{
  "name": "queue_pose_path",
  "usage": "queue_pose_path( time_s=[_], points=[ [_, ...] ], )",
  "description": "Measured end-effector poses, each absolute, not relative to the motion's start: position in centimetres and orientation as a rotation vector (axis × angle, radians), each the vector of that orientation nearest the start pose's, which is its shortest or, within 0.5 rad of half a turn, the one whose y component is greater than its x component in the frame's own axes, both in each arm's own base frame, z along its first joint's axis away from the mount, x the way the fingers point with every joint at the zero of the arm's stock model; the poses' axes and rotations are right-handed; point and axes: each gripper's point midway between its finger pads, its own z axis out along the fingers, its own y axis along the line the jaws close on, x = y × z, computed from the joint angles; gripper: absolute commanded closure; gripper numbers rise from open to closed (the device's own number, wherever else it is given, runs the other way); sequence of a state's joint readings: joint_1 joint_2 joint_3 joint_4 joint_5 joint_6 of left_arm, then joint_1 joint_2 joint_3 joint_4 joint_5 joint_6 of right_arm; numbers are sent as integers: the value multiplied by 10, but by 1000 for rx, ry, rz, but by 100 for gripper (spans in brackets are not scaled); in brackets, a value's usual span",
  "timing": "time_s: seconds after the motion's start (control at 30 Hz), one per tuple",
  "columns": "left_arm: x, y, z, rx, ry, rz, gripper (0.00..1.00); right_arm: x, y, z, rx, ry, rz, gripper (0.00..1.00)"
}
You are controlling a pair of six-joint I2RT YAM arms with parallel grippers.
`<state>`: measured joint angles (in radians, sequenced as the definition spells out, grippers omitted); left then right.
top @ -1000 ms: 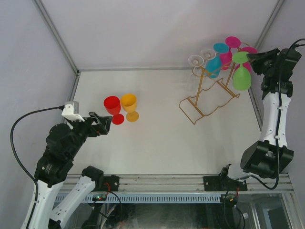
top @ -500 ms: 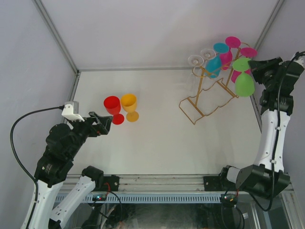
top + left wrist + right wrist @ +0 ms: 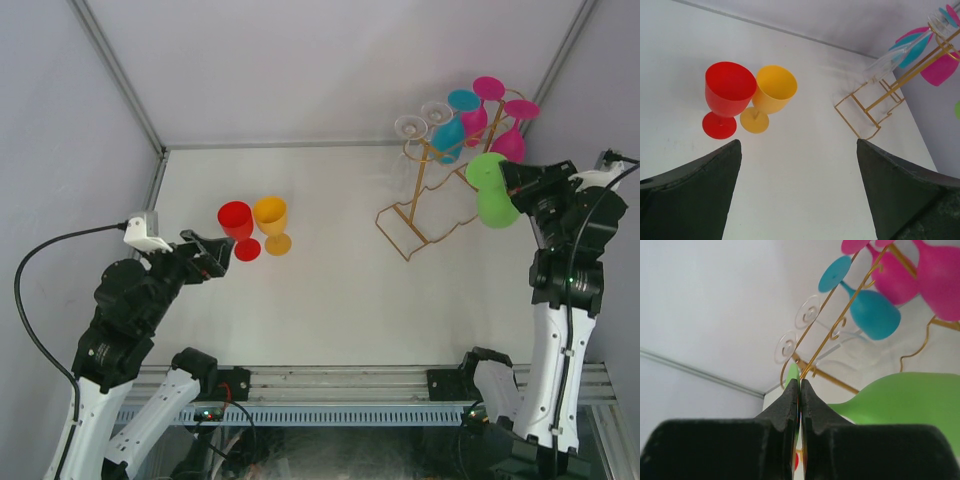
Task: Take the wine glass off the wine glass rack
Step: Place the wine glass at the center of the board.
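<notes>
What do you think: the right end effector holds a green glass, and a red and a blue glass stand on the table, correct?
Not quite: the right end effector holds the green glass, but beside the red glass stands a yellow glass, not blue; see left wrist view.

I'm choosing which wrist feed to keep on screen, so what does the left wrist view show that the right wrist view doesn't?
Only the left wrist: the red glass and yellow glass standing upright on the table, the wine glass rack down to its rectangular base, and the open left gripper.
Only the right wrist: the right gripper shut on the green glass at its foot.
Both: the rack's gold wires with the teal glass, pink glasses and clear glasses hanging.
</notes>
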<state>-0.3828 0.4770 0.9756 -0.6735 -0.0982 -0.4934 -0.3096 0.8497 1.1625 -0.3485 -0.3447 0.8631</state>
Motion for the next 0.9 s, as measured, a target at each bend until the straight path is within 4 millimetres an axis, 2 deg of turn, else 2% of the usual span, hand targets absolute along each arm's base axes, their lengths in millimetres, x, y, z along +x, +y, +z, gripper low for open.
queue_pose_path(
  time_s=[0.27, 0.43, 0.57, 0.73, 0.9],
  points=[
    [204, -70, 318, -278, 1762, -510, 0, 285, 50, 395, 556, 1598, 837, 100],
    [205, -67, 316, -304, 1759, -495, 0, 274, 91, 367, 465, 1698, 946, 100],
    [205, -69, 317, -296, 1760, -508, 0, 261, 137, 345, 321, 1795, 1062, 100],
    [203, -84, 318, -230, 1771, -579, 0, 236, 191, 314, 136, 1887, 1205, 100],
    [205, -113, 317, -122, 1820, -701, 0, 206, 234, 288, -30, 1942, 1324, 100]
  ],
)
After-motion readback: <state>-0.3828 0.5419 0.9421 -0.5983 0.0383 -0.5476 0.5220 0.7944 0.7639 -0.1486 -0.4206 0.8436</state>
